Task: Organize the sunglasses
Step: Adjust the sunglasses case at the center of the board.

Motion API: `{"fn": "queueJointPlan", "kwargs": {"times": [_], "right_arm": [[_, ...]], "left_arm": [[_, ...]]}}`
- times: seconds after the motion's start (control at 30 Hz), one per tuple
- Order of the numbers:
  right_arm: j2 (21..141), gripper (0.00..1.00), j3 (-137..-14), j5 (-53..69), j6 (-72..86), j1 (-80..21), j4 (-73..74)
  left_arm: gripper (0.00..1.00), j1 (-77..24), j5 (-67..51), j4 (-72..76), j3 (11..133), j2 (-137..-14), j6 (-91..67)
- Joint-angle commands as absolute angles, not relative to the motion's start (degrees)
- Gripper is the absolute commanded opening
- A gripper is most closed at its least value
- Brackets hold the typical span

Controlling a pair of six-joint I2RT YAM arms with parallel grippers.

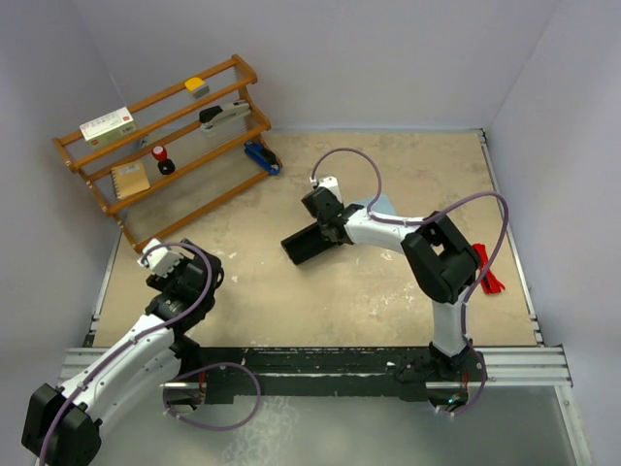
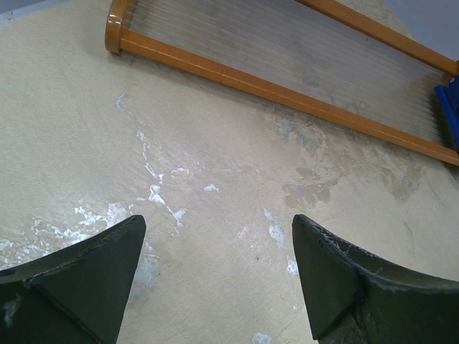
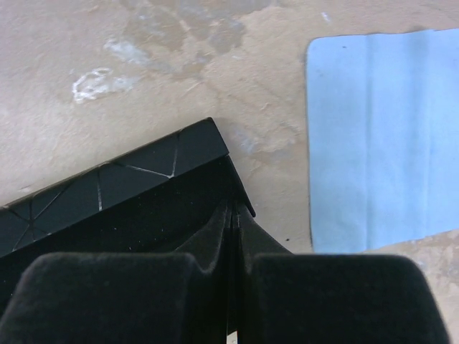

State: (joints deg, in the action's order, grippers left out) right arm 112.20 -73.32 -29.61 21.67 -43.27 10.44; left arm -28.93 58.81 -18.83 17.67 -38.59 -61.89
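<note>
**Sunglasses sit off to the right of the busy arm**

The red sunglasses lie close to the right edge of the table, about halfway back. They are partly hidden behind the right arm's elbow, and their long axis seems to run roughly along that edge.

The right gripper is well apart from them, out at the table's middle. It is closed, with a thin fold of the black case apparently nipped between its fingers, just beside the blue cloth.

From that gripper the glasses lie to the right and nearer the front edge, so a sweep back toward its own base would probably be needed.

The left gripper hangs spread wide and empty near the left edge — much the farther of the two.
</note>
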Motion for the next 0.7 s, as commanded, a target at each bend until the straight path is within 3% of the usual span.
{"fn": "queueJointPlan", "kwargs": {"times": [0.0,0.67], "right_arm": [[109.60,0.00,-72.77,-32.32,23.03,-42.89,10.89],[111.17,0.00,-77.63,-26.97,21.00,-52.91,12.24]], "left_arm": [[0.80,-28.65,58.98,-17.13,19.81,-38.44,-60.97],[0.80,-28.65,58.28,-17.07,18.99,-38.00,-61.69]]}}
